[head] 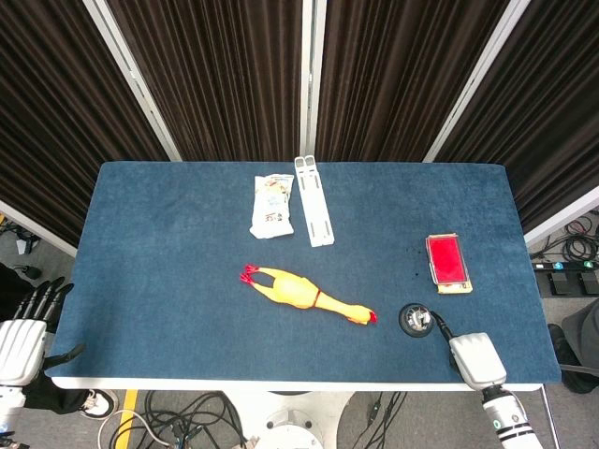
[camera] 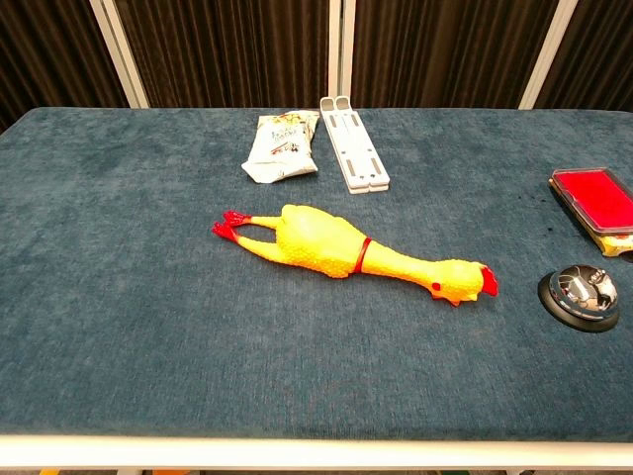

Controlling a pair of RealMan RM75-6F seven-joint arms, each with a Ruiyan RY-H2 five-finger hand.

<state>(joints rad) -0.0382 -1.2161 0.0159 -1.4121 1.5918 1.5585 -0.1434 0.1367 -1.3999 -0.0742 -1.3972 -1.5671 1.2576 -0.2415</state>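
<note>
Head view shows the right hand (head: 475,358) low at the near edge of the blue table (head: 168,281). It sits just beside the little silver bell (head: 416,319). One dark finger (head: 438,329) pokes out toward the bell and comes right up to its rim. It is hard to see if it really touches. The other fingers are tucked under the white back of the hand, so nobody can tell if that hand is spread or curled up.

The left hand (head: 22,335) waits off the near left corner of the table. Its fingers are apart and it holds nothing.

Chest view shows the bell (camera: 581,297) standing flat on the cloth near the right side, with no hand on top of it. So the reach to the bell looks nearly done, but the top of the bell is not yet pushed or grabbed.

A yellow rubber chicken (head: 307,296) lies in the middle, a red box (head: 447,263) sits behind the bell, and a snack bag (head: 272,206) and a white stand (head: 314,213) lie side by side at the back.
</note>
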